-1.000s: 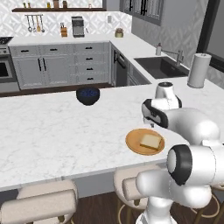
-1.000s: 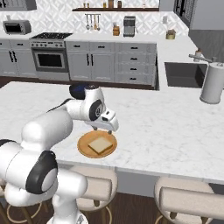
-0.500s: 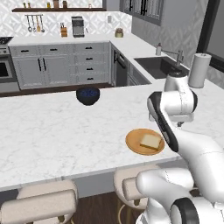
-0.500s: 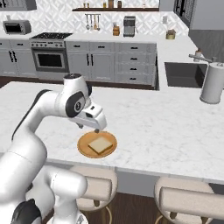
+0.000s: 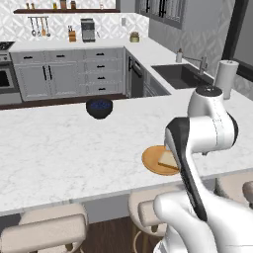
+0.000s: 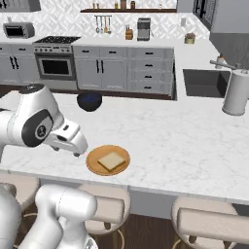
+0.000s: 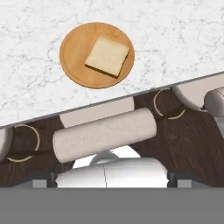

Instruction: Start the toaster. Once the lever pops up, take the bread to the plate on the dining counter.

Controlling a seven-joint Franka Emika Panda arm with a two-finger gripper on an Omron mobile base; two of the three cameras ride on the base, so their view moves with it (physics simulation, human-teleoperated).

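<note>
Bread (image 6: 111,160) lies flat on plate (image 6: 95,167), near stool-side edge of dining counter (image 6: 185,146). Gripper (image 6: 76,151) just left of plate, fingers wide apart, empty. Advice: pull arm up & away w/o clipping plate.

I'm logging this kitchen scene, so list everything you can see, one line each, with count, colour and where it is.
bread: one, pale tan, lying flat on the plate
plate: one, orange-tan, near the stool-side edge of the dining counter
dining counter: one, white marble, across the middle
bowl: one, dark blue-black, far side of that counter
stools: several, beige, under the near edge
paper towel roll: one, white, beside the sink
sink: one, dark, in the back worktop
oven: one, steel, back wall
gripper: one, dark tips, open, empty, left of the plate
</note>
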